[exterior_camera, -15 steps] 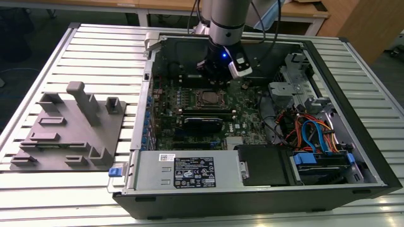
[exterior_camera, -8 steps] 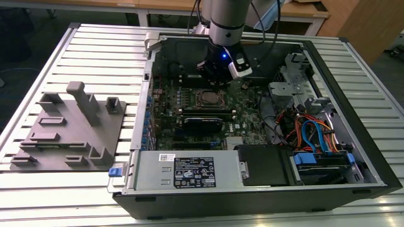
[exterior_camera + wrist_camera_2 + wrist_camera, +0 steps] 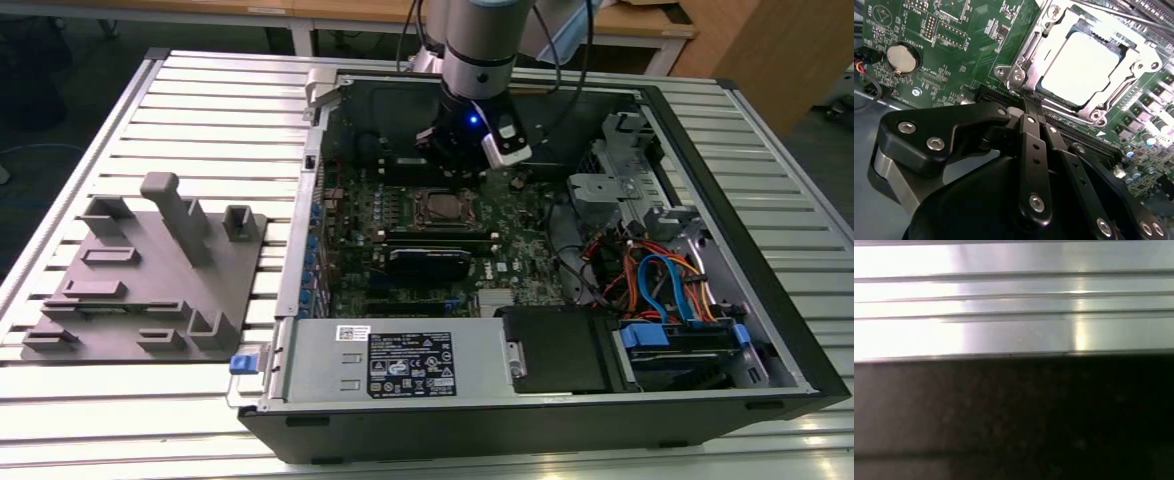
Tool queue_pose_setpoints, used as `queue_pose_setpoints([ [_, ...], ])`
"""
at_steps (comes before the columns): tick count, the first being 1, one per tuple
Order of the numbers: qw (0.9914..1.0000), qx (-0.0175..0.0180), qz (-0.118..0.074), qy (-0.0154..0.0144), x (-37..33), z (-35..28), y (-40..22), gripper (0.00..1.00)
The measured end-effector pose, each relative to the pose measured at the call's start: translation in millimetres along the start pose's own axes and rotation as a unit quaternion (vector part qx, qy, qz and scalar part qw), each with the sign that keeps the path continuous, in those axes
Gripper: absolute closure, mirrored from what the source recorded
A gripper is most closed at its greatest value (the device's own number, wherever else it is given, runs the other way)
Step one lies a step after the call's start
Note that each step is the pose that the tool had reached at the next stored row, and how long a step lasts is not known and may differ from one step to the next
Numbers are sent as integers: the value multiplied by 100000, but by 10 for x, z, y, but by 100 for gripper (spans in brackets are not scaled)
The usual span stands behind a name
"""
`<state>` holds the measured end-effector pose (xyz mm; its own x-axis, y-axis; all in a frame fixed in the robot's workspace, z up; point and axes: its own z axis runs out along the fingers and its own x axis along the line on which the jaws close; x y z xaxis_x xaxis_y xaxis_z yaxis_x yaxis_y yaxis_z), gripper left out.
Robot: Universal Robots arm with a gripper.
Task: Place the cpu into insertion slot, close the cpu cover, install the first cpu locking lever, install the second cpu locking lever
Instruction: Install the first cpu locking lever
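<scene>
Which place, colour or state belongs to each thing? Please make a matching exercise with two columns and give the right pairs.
Things:
1. cpu
2. cpu cover
3. gripper
4. coin battery

Descriptions:
A. round and silver, on the green board
B. pale face, lying in the socket
C. silvery frame lying flat around the chip
D. black fingers pressed together, tips at the frame's edge

Pairs: 1-B, 2-C, 3-D, 4-A

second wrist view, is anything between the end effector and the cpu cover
Nothing visible stands in the way. In the second wrist view the end effector, its fingers together, sits right at the edge of the cpu cover, which lies down over the cpu in the insertion slot.
</scene>
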<state>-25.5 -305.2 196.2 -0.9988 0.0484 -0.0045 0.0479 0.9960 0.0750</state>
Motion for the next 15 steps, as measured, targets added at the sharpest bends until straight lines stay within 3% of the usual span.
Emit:
queue_pose_setpoints([
  [7, 100000, -28, 1, 5, 0, -72, 5, 89],
  [10, 100000, -34, -9, 2, -1, -74, 1, 89],
  [15, 100000, -38, 2, -1, -3, -77, -61, 89],
])
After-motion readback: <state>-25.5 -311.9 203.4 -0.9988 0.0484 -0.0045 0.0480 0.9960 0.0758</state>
